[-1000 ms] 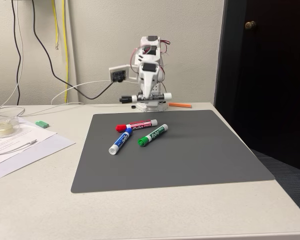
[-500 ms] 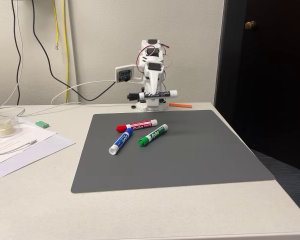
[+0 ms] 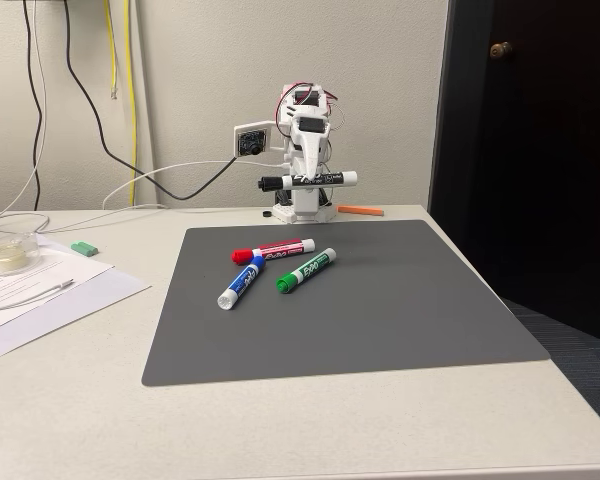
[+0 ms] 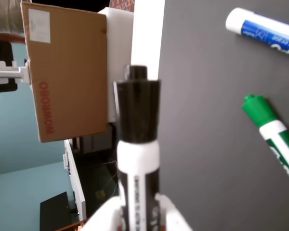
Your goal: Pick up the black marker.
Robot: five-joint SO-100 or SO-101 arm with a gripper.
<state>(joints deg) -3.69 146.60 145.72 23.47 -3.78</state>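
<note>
Black marker (image 3: 308, 180) — held level, clear above the table, fingers of the gripper (image 3: 308, 183) clamped on its barrel near the middle. Wrist view: black cap (image 4: 137, 109) projecting beyond the white fingers (image 4: 173, 216). Blue marker (image 3: 241, 281), green marker (image 3: 306, 270), red marker (image 3: 272, 249) lie on the grey mat (image 3: 400, 310). Handling note — keep the grip firm, barrel horizontal. Against a second ago: marker higher, arm raised.
</note>
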